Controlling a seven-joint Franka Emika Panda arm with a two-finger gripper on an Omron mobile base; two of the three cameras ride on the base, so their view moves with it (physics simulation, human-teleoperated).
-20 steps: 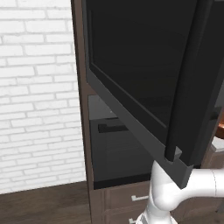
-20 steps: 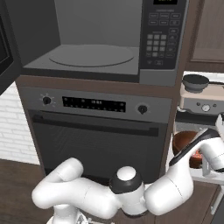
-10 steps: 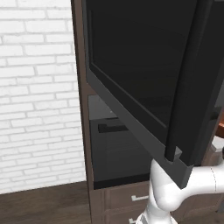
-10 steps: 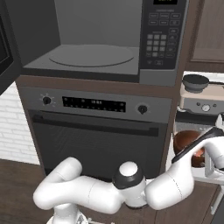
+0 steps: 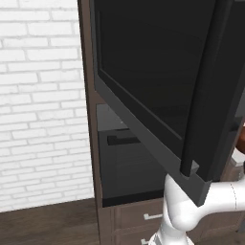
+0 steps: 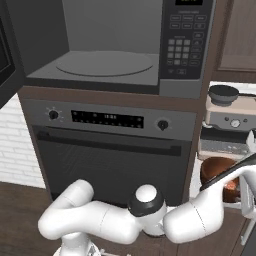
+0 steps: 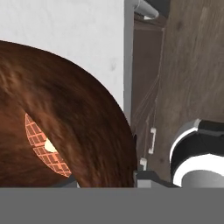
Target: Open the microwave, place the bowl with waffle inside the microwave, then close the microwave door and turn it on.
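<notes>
Claw (image 7: 107, 186) right at the rim of a brown wooden bowl (image 7: 65, 118) holding a waffle (image 7: 43, 146), grip state impossible to tell. Beyond, on the white counter (image 7: 87, 35) beside the oven (image 6: 115, 150). Farthest, microwave (image 6: 115, 45) with door (image 5: 162, 86) swung wide open, cavity bare.

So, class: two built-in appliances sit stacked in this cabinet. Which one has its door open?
The upper one, the microwave: its cavity and round turntable are exposed, with the microwave door swung out. The oven below is closed.
</notes>
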